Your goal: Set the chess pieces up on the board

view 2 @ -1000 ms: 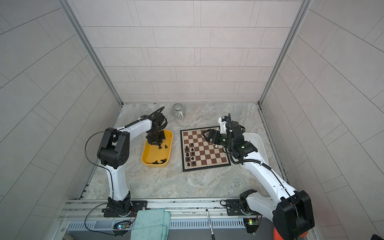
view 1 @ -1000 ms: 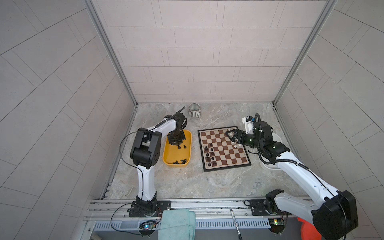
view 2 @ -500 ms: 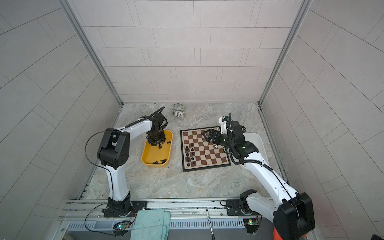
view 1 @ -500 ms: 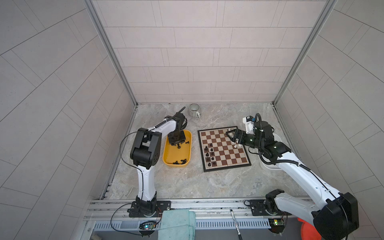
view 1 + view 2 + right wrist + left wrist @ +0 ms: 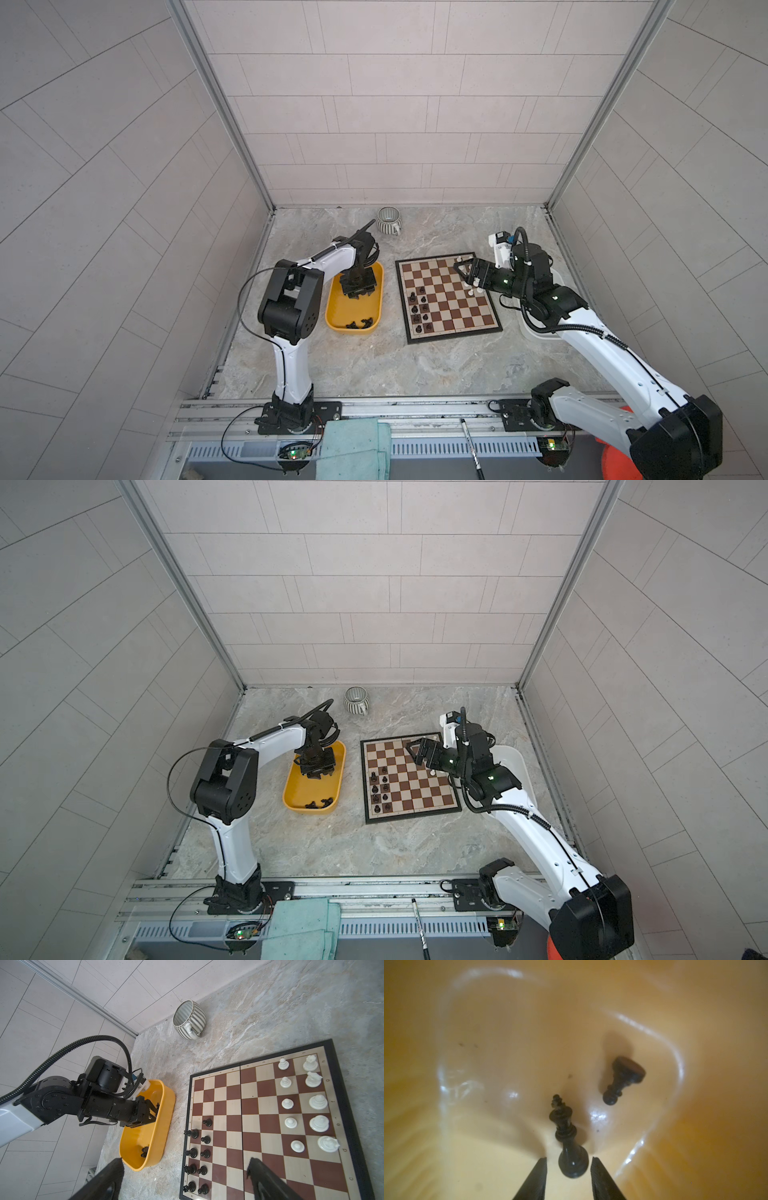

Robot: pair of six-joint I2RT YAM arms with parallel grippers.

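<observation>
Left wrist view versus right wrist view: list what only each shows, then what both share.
Only the left wrist view: a black plastic king between the fingertips of the left end effector, and a black pawn lying on its side.
Only the right wrist view: the brown-and-cream chessboard, white chess pieces in two rows, black pieces on the opposite side, a striped ceramic mug.
Both: the yellow plastic tray, with the left end effector inside it.
</observation>
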